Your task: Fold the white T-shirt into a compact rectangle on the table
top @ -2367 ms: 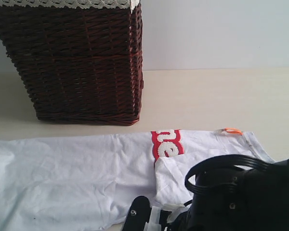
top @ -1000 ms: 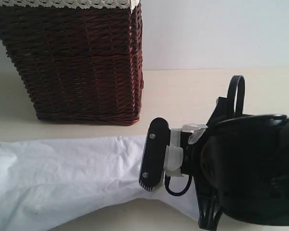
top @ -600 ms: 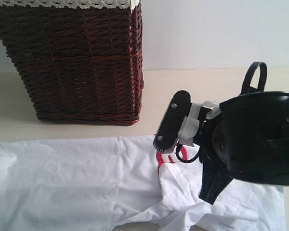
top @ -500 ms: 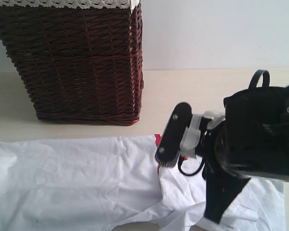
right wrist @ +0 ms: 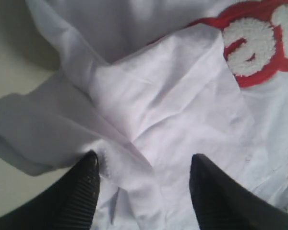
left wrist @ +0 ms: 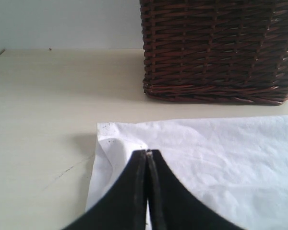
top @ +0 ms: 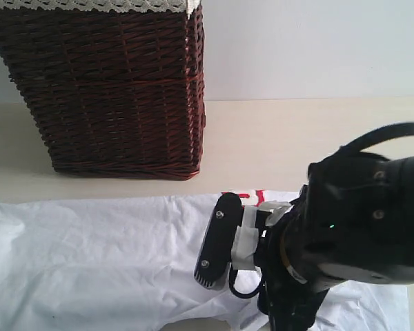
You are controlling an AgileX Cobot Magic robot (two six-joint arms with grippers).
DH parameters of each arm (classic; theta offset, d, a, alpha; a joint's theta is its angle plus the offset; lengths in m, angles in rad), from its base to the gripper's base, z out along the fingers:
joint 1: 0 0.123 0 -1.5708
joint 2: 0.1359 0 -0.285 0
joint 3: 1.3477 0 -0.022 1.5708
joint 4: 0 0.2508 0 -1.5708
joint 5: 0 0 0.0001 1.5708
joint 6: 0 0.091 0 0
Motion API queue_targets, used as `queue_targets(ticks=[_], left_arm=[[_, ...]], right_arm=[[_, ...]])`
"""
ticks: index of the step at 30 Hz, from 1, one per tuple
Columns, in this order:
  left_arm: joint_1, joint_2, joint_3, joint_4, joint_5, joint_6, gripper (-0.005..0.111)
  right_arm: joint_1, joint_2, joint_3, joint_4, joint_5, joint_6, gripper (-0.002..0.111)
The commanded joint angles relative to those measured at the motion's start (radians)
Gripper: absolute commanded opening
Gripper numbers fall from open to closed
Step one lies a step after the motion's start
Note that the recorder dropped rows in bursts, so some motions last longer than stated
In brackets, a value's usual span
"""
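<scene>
The white T-shirt (top: 90, 255) lies spread along the front of the table (top: 297, 131), with a strip of its red lettering (top: 252, 198) showing beside my right arm. My right gripper (right wrist: 144, 158) hangs open just above a crumpled, folded-over sleeve of the shirt (right wrist: 173, 96), close to the fuzzy red-outlined letters (right wrist: 259, 43). One of its black fingers (top: 217, 241) shows in the exterior view. My left gripper (left wrist: 147, 152) is shut and empty above the shirt's (left wrist: 221, 153) left end. The neck tag is hidden.
A dark wicker basket (top: 110, 89) with a white lace liner (top: 90, 5) stands at the back left, close behind the shirt (left wrist: 221, 52). Bare tabletop (left wrist: 38, 96) stretches beyond the shirt's left edge and to the right of the basket.
My right arm rose from the front edge and swung over the shirt's right part, leaving the sleeve bunched. In the last half second it dropped lower and to the left.
</scene>
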Motion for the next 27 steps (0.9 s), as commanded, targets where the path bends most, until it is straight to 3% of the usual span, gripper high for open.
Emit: queue_targets(ticks=[1,6,10,14,23,27], left_arm=[[0.003,-0.005,0.001,0.001,-0.012,0.0,0.0],[0.003,-0.005,0.001,0.001,-0.012,0.0,0.0],[0.003,-0.005,0.001,0.001,-0.012,0.0,0.0],[0.003,-0.005,0.001,0.001,-0.012,0.0,0.0],[0.003,-0.005,0.001,0.001,-0.012,0.0,0.0],[0.003,-0.005,0.001,0.001,-0.012,0.0,0.0]], right_arm=[[-0.004,0.096,0.005,-0.22,0.01,0.198,0.055],[-0.004,0.129,-0.038,-0.476,0.172,0.454,0.055],[-0.004,0.129,-0.055,-0.592,0.188,0.567,0.055],[-0.004,0.124,-0.055,-0.509,0.174,0.558,0.055],[0.072,0.001,-0.055,-0.209,-0.015,0.226,0.055],[0.072,0.058,-0.055,-0.223,-0.031,0.19,0.055]])
